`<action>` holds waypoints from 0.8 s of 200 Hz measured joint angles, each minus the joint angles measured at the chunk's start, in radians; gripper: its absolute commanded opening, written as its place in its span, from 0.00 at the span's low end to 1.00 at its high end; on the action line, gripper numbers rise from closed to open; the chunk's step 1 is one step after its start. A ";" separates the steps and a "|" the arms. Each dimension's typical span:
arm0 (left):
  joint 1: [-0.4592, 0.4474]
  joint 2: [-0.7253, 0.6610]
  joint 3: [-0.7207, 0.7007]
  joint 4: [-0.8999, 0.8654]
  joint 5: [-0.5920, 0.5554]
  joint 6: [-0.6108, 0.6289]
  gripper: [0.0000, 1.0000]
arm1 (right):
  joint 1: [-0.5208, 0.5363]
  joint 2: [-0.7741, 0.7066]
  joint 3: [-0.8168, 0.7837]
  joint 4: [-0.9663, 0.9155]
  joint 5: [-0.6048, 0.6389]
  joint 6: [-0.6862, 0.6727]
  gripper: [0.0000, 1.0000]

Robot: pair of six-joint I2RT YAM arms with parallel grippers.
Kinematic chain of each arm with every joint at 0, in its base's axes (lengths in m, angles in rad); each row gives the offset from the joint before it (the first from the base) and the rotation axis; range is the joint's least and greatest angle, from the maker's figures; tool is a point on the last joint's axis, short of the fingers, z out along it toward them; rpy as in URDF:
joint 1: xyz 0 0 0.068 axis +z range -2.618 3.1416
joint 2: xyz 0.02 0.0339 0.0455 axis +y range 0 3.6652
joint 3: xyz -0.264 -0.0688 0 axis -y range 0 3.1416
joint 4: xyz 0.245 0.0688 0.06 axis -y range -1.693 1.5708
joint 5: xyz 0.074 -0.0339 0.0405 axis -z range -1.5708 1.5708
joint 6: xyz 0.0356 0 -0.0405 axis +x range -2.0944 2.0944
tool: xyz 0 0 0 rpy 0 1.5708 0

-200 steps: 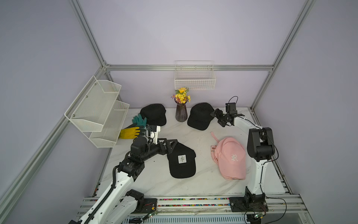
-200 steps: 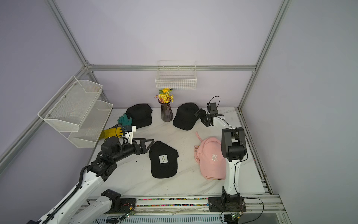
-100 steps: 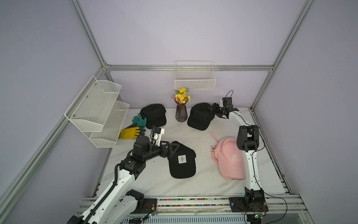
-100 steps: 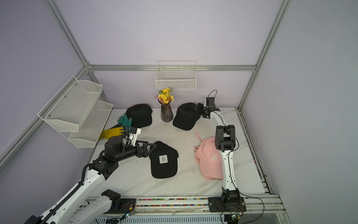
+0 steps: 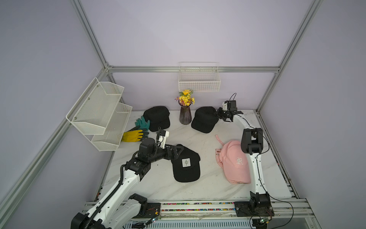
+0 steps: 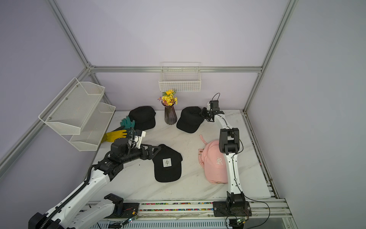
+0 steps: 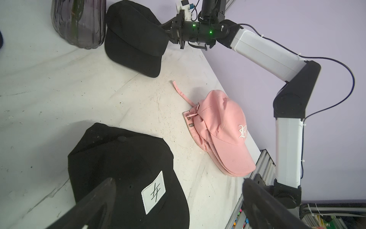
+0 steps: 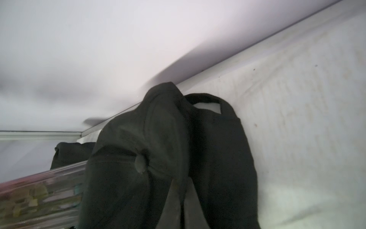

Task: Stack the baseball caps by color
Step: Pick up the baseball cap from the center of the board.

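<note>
A black cap with a white patch lies front-centre. My left gripper is open, its fingers well above the cap's rear edge. A second black cap lies at the back, right of the vase. My right gripper is shut on the fabric of its crown. A third black cap rests back left. Pink caps lie stacked at the right, partly behind my right arm in both top views.
A dark vase of yellow flowers stands between the two back caps. Teal and yellow gloves lie by a white mesh shelf at the left. A wire basket hangs on the back wall.
My right gripper reached into the back right black cap and closed on its crown. My left gripper sank a little above the patch cap, staying open.
</note>
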 measured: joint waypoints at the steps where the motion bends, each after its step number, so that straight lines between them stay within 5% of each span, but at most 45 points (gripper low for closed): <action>1: 0.000 0.000 0.000 0.000 0.000 0.000 1.00 | 0.000 -0.003 -0.003 0.000 -0.001 -0.001 0.00; 74: 0.000 -0.087 -0.017 -0.003 -0.027 -0.031 1.00 | 0.000 -0.452 -0.418 0.101 -0.090 -0.039 0.00; 160: 0.000 -0.143 -0.017 -0.013 -0.073 -0.050 1.00 | 0.002 -0.965 -0.717 0.119 -0.211 -0.058 0.00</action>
